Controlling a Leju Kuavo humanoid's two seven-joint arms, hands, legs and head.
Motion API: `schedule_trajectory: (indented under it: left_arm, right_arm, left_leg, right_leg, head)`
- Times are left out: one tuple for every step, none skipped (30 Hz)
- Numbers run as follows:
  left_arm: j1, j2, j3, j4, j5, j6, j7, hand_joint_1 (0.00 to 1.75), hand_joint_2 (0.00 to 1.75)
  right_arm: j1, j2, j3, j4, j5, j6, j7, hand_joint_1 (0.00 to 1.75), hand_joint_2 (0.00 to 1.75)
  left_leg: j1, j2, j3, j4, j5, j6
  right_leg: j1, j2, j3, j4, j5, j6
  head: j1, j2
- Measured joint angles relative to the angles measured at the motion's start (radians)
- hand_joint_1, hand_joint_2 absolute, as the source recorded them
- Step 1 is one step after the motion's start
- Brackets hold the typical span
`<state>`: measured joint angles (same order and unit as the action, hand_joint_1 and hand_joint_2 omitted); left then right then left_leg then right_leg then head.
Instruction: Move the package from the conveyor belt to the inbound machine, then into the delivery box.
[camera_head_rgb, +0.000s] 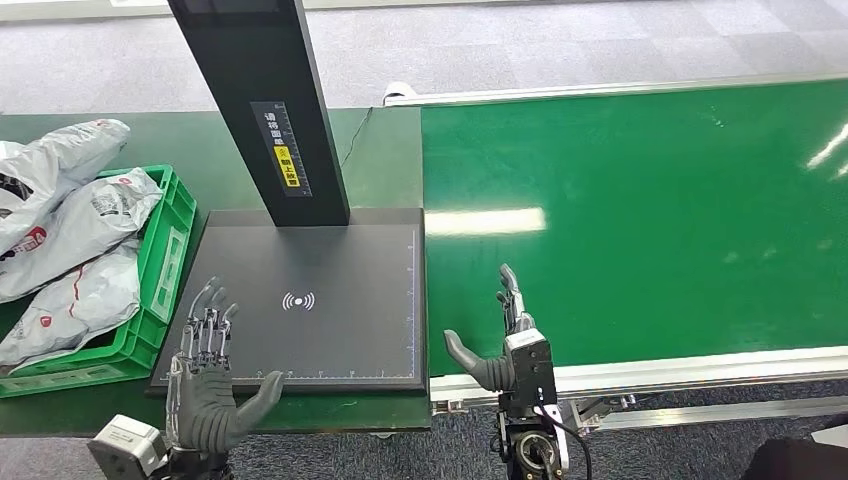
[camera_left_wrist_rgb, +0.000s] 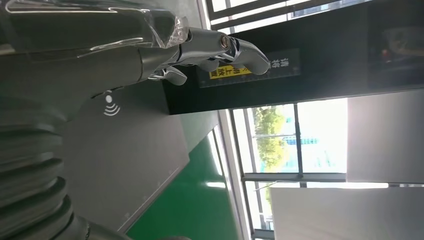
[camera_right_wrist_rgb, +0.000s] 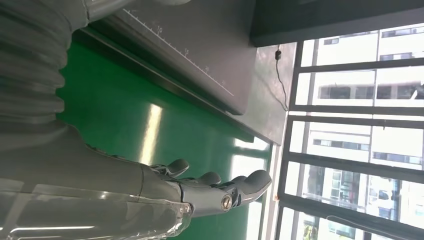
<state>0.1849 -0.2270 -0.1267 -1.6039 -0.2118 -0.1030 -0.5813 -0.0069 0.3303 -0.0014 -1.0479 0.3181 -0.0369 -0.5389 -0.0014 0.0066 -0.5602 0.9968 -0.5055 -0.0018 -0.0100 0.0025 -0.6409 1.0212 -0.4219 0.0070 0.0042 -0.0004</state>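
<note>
At the counter's left edge a green crate holds grey mail bags with red marks too small to read. Beside it lies the dark scanner pad with a white wireless symbol; its post carries a yellow label. The left hand hovers at the pad's near corner, fingers spread, holding nothing. The right hand hovers over the green belt, fingers apart. No package lies on the belt.

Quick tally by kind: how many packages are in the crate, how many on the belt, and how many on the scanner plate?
Packages in the green crate: 3, grey-white bags
Packages on the conveyor belt: 0
Packages on the scanner plate: 0
Total: 3
</note>
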Motion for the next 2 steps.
schedule_trajectory:
  left_arm:
    - [0.004, 0.0, 0.001, 0.002, -0.002, -0.002, -0.001, 0.0, 1.75]
    - [0.007, 0.0, 0.002, 0.003, -0.003, -0.004, -0.001, 0.0, 1.75]
  right_arm:
    - [0.0, 0.001, 0.002, 0.0, -0.005, 0.001, -0.005, 0.0, 1.75]
    - [0.001, 0.002, 0.002, 0.0, -0.008, 0.002, -0.007, 0.0, 1.75]
  left_leg:
    - [0.0, 0.0, 0.0, 0.0, 0.0, 0.0]
    - [0.0, 0.0, 0.0, 0.0, 0.0, 0.0]
  right_leg:
    - [0.0, 0.0, 0.0, 0.0, 0.0, 0.0]
    - [0.0, 0.0, 0.0, 0.0, 0.0, 0.0]
  head:
    - [0.0, 0.0]
    - [0.0, 0.0]
